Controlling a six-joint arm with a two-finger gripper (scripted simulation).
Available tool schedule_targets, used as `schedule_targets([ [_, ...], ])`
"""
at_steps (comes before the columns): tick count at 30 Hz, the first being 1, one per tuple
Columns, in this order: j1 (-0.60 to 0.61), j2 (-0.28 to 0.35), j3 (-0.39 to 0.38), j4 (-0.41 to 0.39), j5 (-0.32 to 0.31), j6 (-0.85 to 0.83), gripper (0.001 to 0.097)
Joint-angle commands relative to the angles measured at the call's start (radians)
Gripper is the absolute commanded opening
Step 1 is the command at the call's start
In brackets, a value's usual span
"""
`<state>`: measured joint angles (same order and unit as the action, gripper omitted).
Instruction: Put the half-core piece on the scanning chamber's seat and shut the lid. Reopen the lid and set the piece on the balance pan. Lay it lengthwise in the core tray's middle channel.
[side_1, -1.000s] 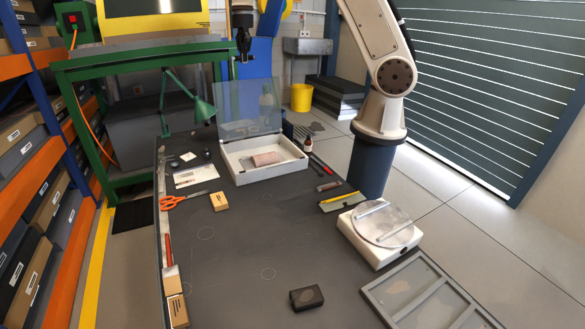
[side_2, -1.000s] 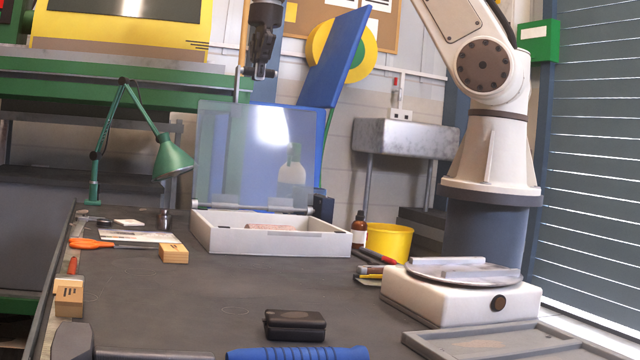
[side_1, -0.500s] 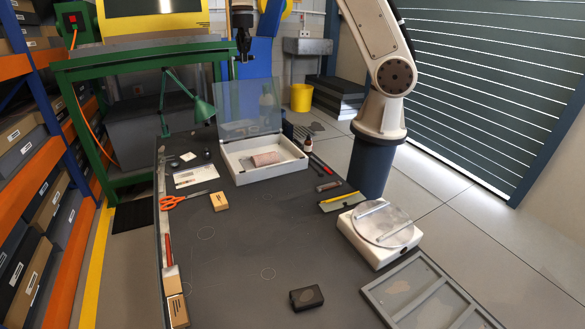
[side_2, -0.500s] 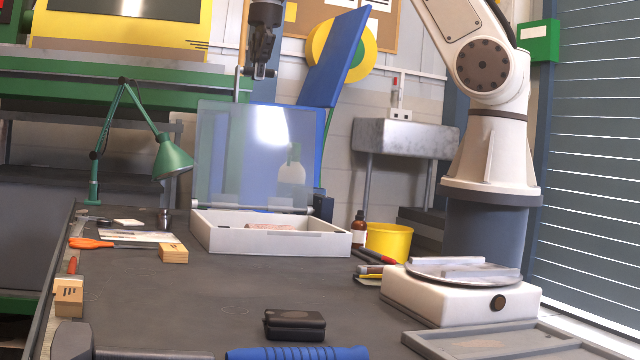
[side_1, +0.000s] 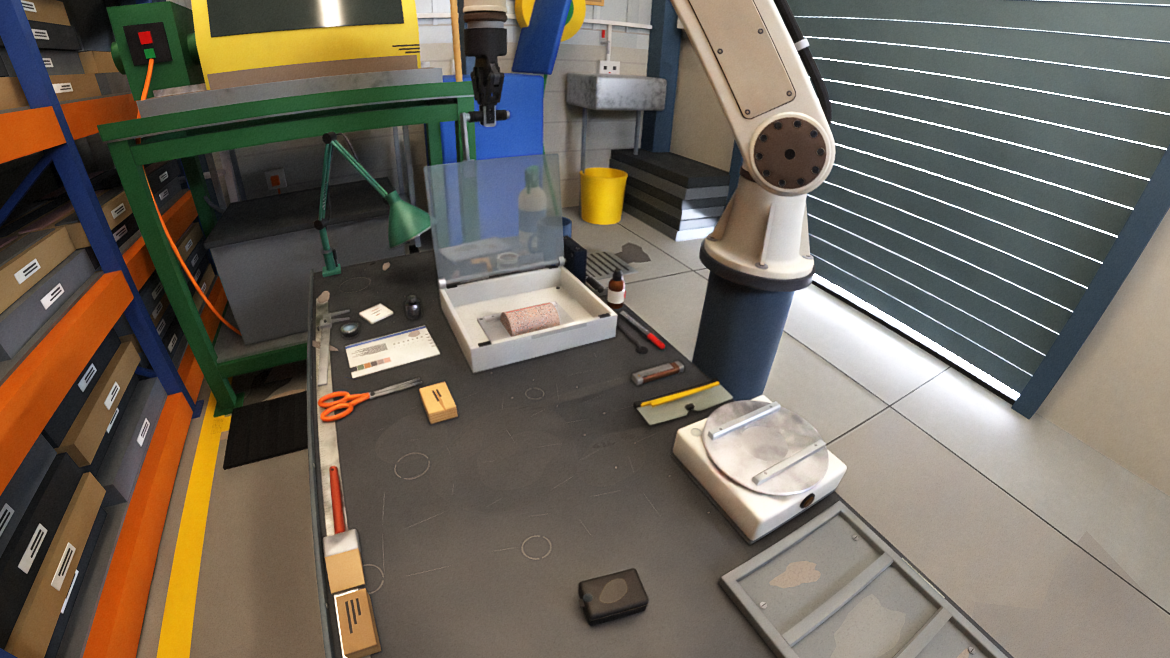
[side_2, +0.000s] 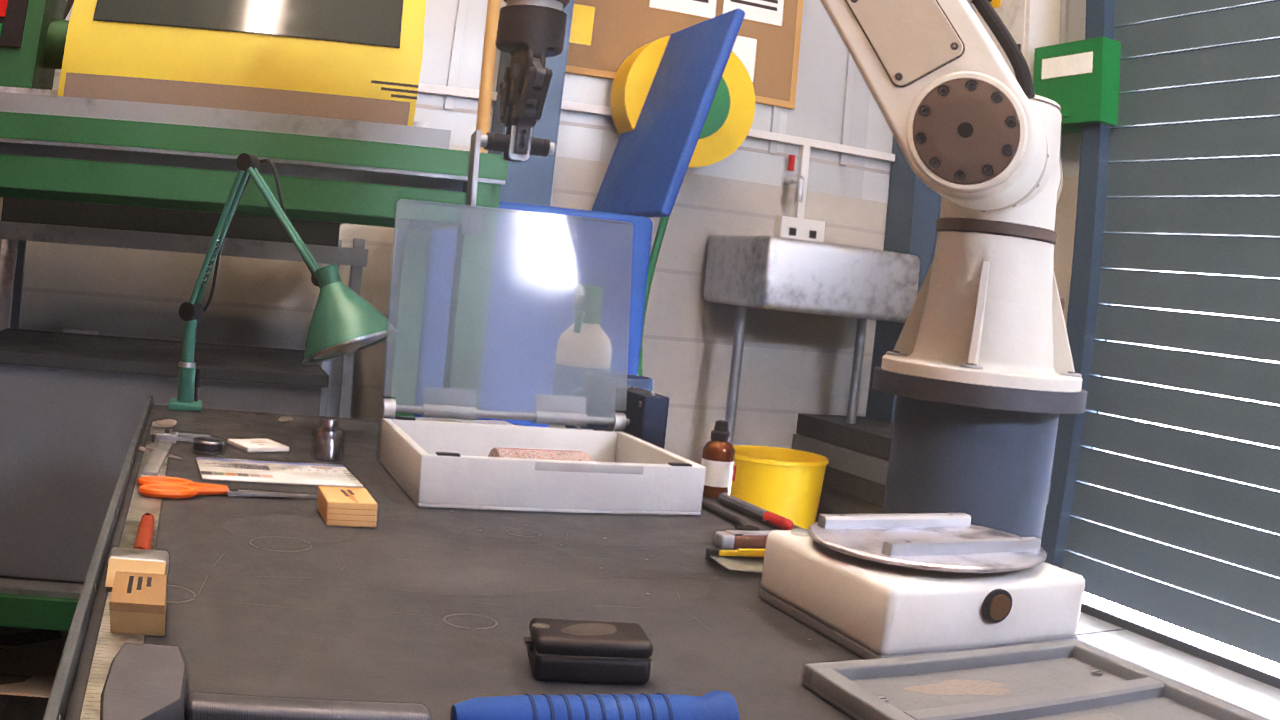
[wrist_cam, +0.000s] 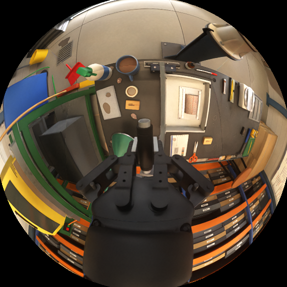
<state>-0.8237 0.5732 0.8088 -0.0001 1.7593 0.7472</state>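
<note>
A short black bar, the lid's handle (wrist_cam: 144, 146), sits crosswise in my gripper (side_1: 488, 117) (side_2: 516, 145), which is closed on it high above the back of the bench. The clear lid (side_1: 494, 214) (side_2: 508, 313) stands upright on its hinge behind the white scanning chamber (side_1: 528, 317) (side_2: 541, 467). The pink speckled half-core piece (side_1: 531, 317) (wrist_cam: 191, 104) lies on the chamber's seat. The balance (side_1: 759, 464) (side_2: 922, 573), with its round metal pan, stands at the bench's right edge. The grey core tray (side_1: 851, 591) lies at the near right corner.
A yellow bucket (side_1: 602, 195) stands on the floor behind the bench. A green lamp (side_1: 404, 217) leans in left of the lid. Scissors (side_1: 352, 400), a wooden block (side_1: 438, 403), a card and a black case (side_1: 613, 596) lie on the bench. The green frame (side_1: 278, 110) spans beside my gripper.
</note>
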Motion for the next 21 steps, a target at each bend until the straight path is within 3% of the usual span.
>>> schedule_targets([
  [1, 0.0, -0.001, -0.001, 0.0, 0.0, 0.0, 0.008],
  [13, 0.0, -0.001, -0.001, 0.0, 0.001, 0.0, 0.008],
  [21, 0.0, -0.001, -0.001, 0.0, 0.001, 0.0, 0.0235],
])
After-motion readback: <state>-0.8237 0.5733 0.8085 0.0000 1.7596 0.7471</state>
